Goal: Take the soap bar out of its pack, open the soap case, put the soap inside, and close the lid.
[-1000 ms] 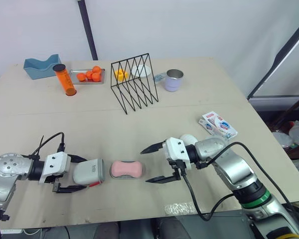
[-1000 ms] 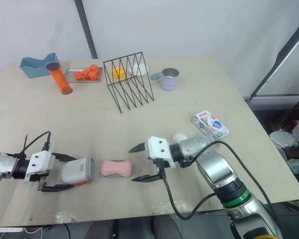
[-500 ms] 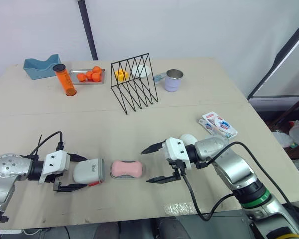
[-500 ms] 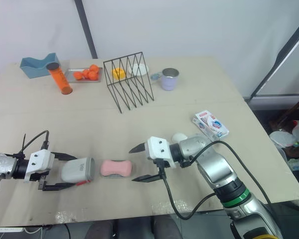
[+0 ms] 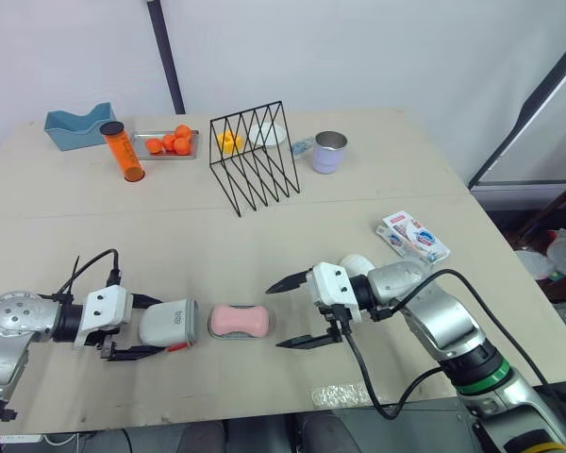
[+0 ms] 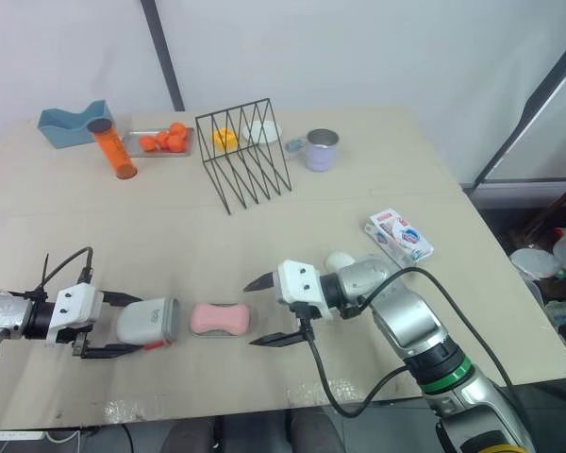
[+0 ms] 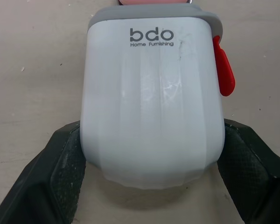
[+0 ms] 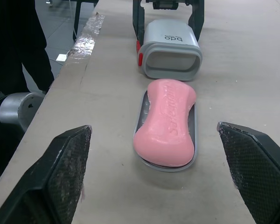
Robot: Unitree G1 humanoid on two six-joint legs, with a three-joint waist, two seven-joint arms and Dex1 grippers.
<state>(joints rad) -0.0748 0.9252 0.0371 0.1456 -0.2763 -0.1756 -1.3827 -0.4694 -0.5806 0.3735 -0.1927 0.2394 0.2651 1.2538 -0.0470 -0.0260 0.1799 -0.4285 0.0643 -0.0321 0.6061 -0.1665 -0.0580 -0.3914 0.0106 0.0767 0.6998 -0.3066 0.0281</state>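
The left gripper (image 5: 162, 327) is clamped on the case (image 5: 167, 324) near the front-left corner of the desk (image 5: 264, 245), one black finger pressed on each side of the white shell. The case lies on its side, with its grey-rimmed open mouth turned toward the soap (image 5: 239, 320) and a red tab (image 7: 224, 70) on the side facing the front edge.

The pink soap is out of its pack and lies flat on a shallow grey tray (image 8: 192, 126) on the desk, just beside the case's mouth; whether tray and case touch cannot be told. The soap is not inside the case.

The right gripper (image 5: 274, 316) hangs low over the desk on the soap's other side, close to it but apart. Its fingers are spread wide and hold nothing, and they point toward the soap and the case.

The pack (image 5: 413, 236) lies near the right edge, well apart from the soap. A bit of clear wrap (image 5: 340, 394) lies at the front edge. Along the back stand a wire rack (image 5: 255, 156), a mug (image 5: 328, 152) and an orange tube (image 5: 123, 151).
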